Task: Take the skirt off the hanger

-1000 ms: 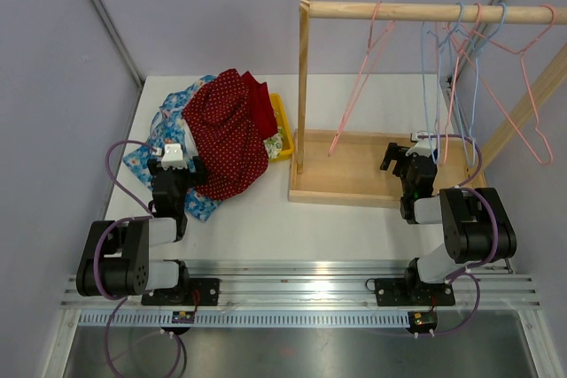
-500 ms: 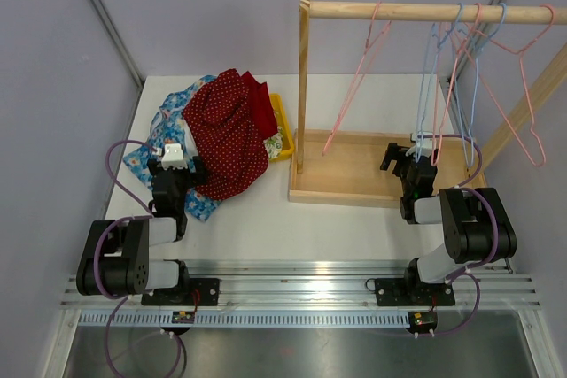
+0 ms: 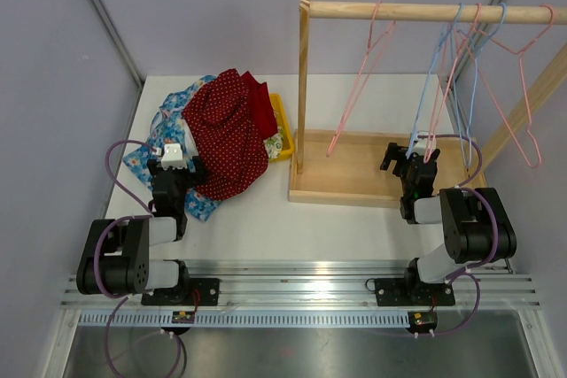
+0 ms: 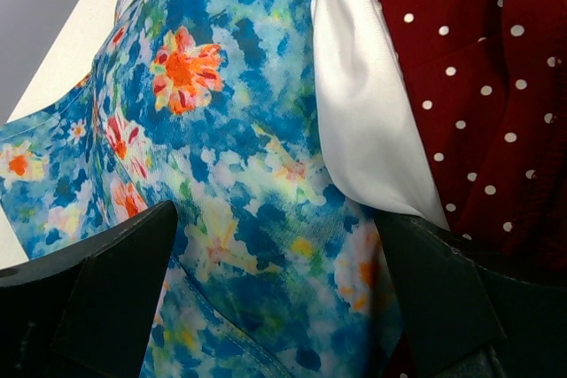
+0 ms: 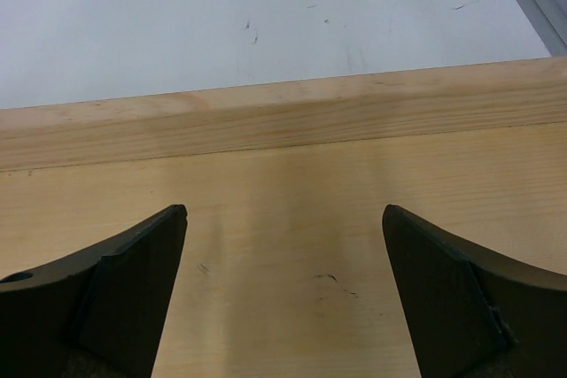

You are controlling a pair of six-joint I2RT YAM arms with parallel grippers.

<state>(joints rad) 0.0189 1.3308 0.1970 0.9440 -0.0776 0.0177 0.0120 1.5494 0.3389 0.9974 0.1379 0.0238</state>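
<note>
Wooden rack (image 3: 306,86) stands on the worktop (image 3: 266,210) w/ pink hangers (image 3: 359,86) and blue hangers (image 3: 430,86) on its top rail (image 3: 425,11), all bare. Clothes heap lies just left of the rack's base: red dotted garment (image 3: 229,135) on top, blue flowered garment (image 3: 146,161) under it and spreading farther from the rack. Can't tell which of the two is the skirt, but neither is on a hanger. Yellow item (image 3: 282,130) peeks out btw heap and rack post, mostly hidden. Left claw (image 4: 276,212) is at the heap's near edge, well left of the rack, jaws wide apart, gripping nothing. Its wrist cam shows blue flowered cloth beneath it, w/ a white strip (image 4: 363,121) and red dotted cloth to the side. Right claw (image 5: 284,208) sits low over the rack's base board (image 5: 283,174), near the lower ends of the blue hangers, jaws also spread, nothing btw them. Base's far lip and plain worktop show beyond it.
</note>
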